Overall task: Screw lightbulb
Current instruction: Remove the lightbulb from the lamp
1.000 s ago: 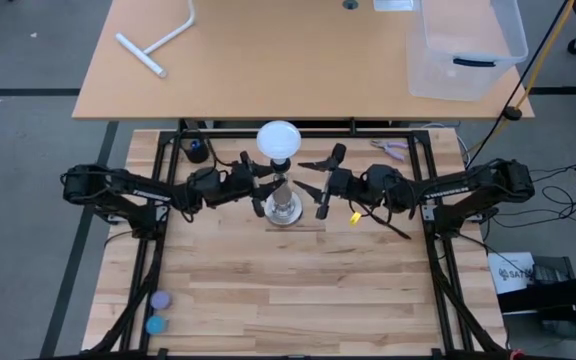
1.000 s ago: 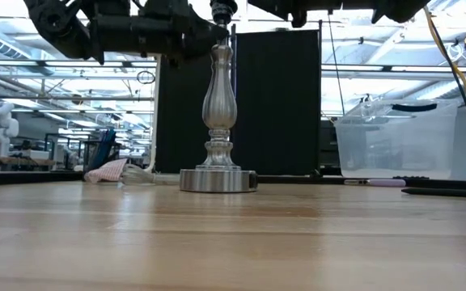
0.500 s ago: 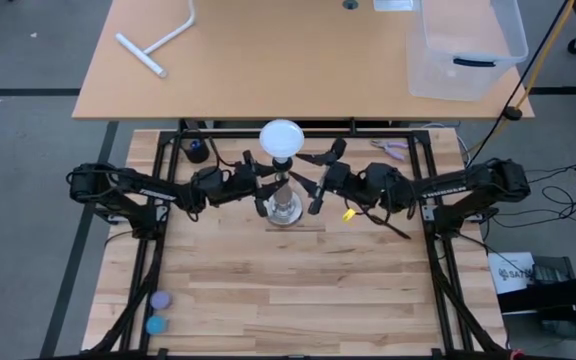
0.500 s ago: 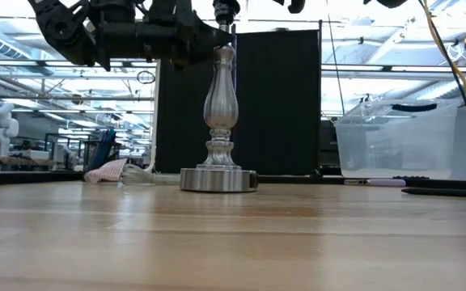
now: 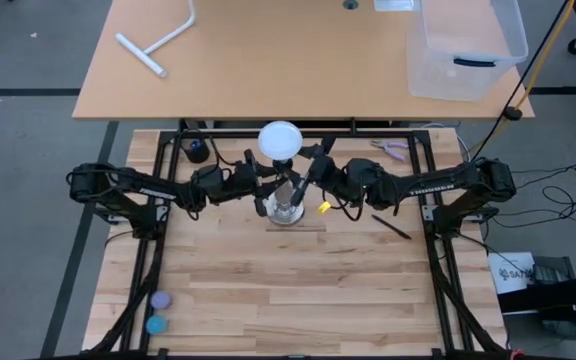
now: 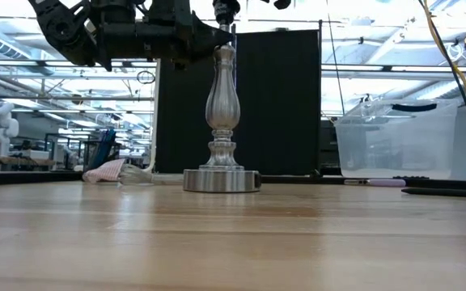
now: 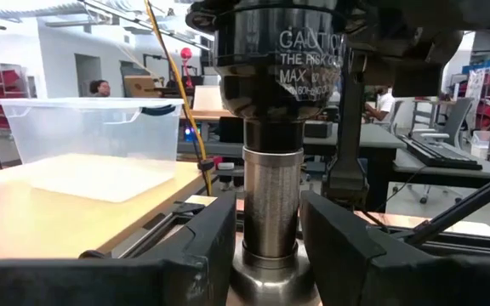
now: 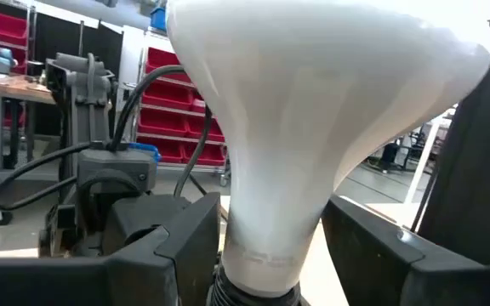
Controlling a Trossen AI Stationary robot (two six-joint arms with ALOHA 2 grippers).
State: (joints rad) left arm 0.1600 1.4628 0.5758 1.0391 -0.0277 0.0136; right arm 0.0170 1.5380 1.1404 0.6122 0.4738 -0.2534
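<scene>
Butcher-block table, high view: lightbulb sits atop the metal post, left gripper and right gripper flanking it. Low view: post stands upright on its round base. Left wrist view: fingers closed on the post's neck; black socket reads "CAUTION… MAX". Right wrist view: fingers straddle the bulb's neck, apart from it.

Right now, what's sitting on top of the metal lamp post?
The lightbulb stands upright in the black socket atop the lamp post. Its screw base is hidden inside the socket, so how far it is threaded can't be seen.
</scene>
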